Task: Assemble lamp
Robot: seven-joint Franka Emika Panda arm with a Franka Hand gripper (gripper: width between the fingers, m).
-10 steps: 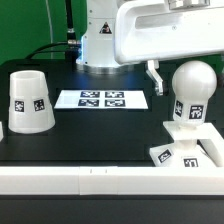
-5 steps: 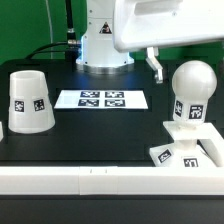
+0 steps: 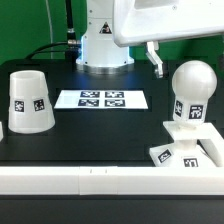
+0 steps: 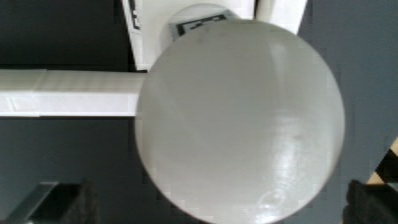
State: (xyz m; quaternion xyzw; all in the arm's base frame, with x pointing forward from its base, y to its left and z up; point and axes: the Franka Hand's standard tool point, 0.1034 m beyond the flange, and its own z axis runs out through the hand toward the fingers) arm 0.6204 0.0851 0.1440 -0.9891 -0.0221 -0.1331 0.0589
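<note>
Going from the exterior view's left: the tapered shade (image 3: 26, 101) sits on the black table (image 3: 100, 135) with its wide end down and a square tag facing the camera, well apart from everything else; next over is the flat marker board (image 3: 100, 99) lying on the table in front of the arm's white pedestal (image 3: 100, 45); then up high, near the top of the picture, the gripper (image 3: 157, 64) hangs under the big white wrist housing, and only one finger is clearly visible from this side; just to the right of that and lower down is the bulb (image 3: 192, 86), standing upright with its round head on top and a tag on its neck, plugged into the socket of the flat square base (image 3: 210, 148); the base lies at the far right, right up against the white front rail (image 3: 100, 180); so the gripper is up and to the left of the bulb head, near it but not touching; in the wrist view the bulb head fills nearly the whole picture, and the dark fingers (image 4: 54, 203) show at opposite edges, spread wide with nothing clamped; so jaws apart, holding nothing.
</note>
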